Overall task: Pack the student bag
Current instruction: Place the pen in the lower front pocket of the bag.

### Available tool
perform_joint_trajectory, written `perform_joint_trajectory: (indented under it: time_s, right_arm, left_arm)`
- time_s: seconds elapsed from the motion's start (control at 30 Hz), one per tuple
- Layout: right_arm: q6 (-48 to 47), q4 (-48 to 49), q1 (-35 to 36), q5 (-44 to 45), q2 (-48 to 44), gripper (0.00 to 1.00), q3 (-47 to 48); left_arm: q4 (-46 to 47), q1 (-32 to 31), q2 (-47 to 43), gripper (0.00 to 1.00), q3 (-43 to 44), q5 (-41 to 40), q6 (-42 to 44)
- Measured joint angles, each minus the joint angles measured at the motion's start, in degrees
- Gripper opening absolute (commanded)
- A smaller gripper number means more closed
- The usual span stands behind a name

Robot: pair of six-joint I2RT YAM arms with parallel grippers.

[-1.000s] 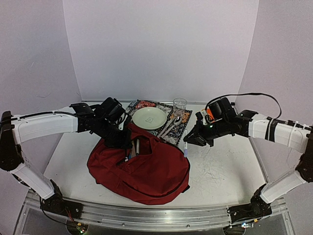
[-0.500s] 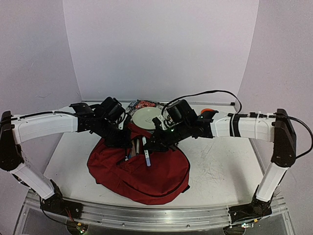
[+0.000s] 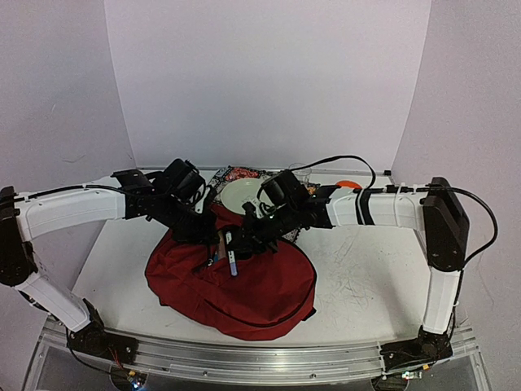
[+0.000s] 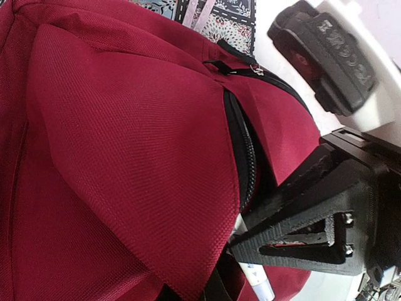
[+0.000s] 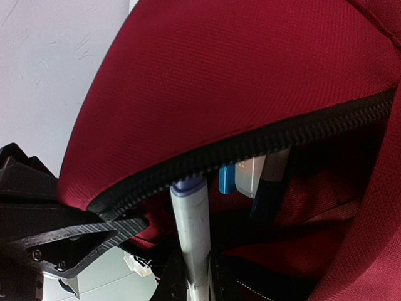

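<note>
At the zip mouth of the student bag (image 3: 244, 285), lying mid-table (image 3: 366, 277), right gripper (image 3: 242, 243) pinches a marker (image 3: 233, 262), long axis pointing into the gap; left gripper (image 3: 208, 236) is clamped on the flap.

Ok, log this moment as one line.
left end effector: shut on student bag rim | right end effector: shut on pen | pen: far end at open zipper | pocket: other pens inside

Student bag (image 4: 125, 157) cropped in both wrist views
</note>
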Motion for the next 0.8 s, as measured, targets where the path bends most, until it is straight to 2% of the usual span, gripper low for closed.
perform_joint_trajectory:
  time_s: [0.3, 0.8]
  right_arm:
    - [3.17, 0.88, 0.0, 1.92, 2.63, 0.0, 2.6]
    - [10.82, 2.89, -0.29, 11.36, 3.08, 0.0, 5.09]
  left_arm:
    - [0.01, 0.13, -0.16, 0.0, 0.0, 1.7, 0.07]
    - [0.69, 0.44, -0.77, 0.0, -0.13, 4.46, -0.55]
